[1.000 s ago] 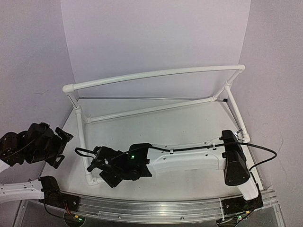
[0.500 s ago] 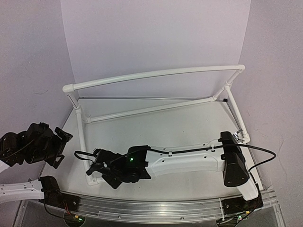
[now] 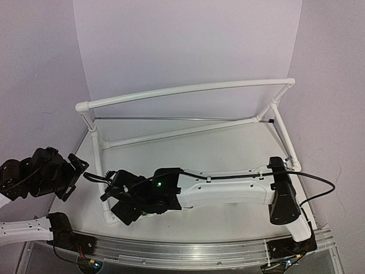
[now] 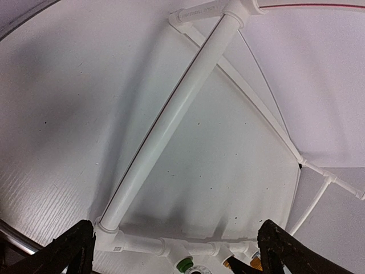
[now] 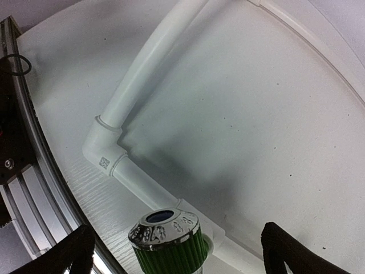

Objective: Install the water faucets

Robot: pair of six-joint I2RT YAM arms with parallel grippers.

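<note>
A green faucet with a shiny silver cap stands in a tee of the white pipe frame. My right gripper is open, with one finger on each side of the faucet and apart from it. In the top view the right gripper is at the frame's front-left corner and hides the faucet. My left gripper is open and empty, left of the frame. In its wrist view the green faucet and a golden-orange one show on the near pipe. The other faucets are out of view.
The frame's side pipe runs away across the white table. A metal rail edges the table's front. Paper walls stand behind and on both sides. The right arm lies across the front of the table.
My right gripper has shifted slightly left and turned at the frame's front-left corner. The left arm has not moved.
</note>
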